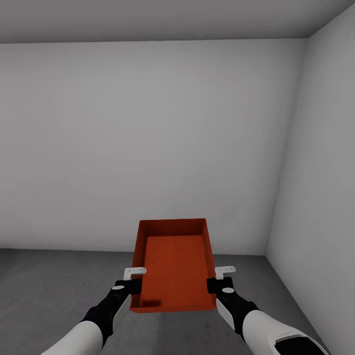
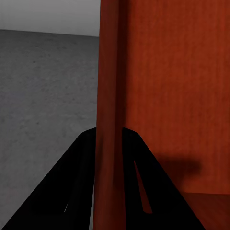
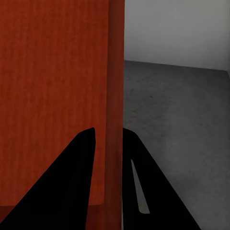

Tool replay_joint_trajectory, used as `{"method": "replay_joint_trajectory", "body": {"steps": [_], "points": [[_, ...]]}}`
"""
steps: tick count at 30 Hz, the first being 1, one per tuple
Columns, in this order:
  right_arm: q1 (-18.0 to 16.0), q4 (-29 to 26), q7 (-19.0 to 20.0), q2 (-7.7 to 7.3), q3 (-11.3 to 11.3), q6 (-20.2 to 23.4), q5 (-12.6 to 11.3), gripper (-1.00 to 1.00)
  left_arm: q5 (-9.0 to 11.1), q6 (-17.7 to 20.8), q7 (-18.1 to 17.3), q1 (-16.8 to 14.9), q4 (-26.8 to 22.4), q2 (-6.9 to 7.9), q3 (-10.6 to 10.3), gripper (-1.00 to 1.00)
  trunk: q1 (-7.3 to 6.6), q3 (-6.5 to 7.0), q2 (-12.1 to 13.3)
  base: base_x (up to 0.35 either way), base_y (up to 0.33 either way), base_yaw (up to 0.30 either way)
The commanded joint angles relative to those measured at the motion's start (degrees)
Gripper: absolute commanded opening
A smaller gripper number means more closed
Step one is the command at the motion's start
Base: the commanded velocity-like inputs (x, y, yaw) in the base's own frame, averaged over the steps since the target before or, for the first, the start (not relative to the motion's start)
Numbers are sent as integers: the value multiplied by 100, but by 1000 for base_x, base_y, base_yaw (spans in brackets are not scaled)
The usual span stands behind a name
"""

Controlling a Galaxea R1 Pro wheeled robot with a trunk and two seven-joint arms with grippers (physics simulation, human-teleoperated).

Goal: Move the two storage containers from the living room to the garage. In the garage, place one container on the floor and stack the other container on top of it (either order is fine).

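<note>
one storage container (image 1: pixel 175 266), two grippers — left gripper (image 1: pixel 132 279), right gripper (image 1: pixel 218 278)

A bare garage corner

We see 2 plain grey-white walls (image 1: pixel 148 143) meeting at a corner, a flat grey ceiling (image 1: pixel 148 19) above and a rough, mottled dark grey concrete floor (image 1: pixel 54 286) below, with no furnishings anywhere.

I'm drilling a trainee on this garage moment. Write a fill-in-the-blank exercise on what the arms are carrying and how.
1. The storage container is held by ____ grippers at once.
2. The left gripper has one finger on each side of the container's ____.
3. Beneath the right gripper lies the grey concrete ____.
4. The container holds ____ inside.

Missing words: both; wall; floor; nothing
</note>
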Motion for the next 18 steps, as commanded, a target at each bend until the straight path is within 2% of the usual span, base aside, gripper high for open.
{"method": "replay_joint_trajectory", "body": {"steps": [1,18], "points": [[-11,-16,-193,-4,-329,-130,81,-100,-4,45,120,1,-1,13,282,-100,24,-27,-49,0,0,0],[-11,-16,-194,7,-329,-130,81,-100,-4,46,120,1,-1,12,284,-100,397,-333,-731,0,0,0]]}}
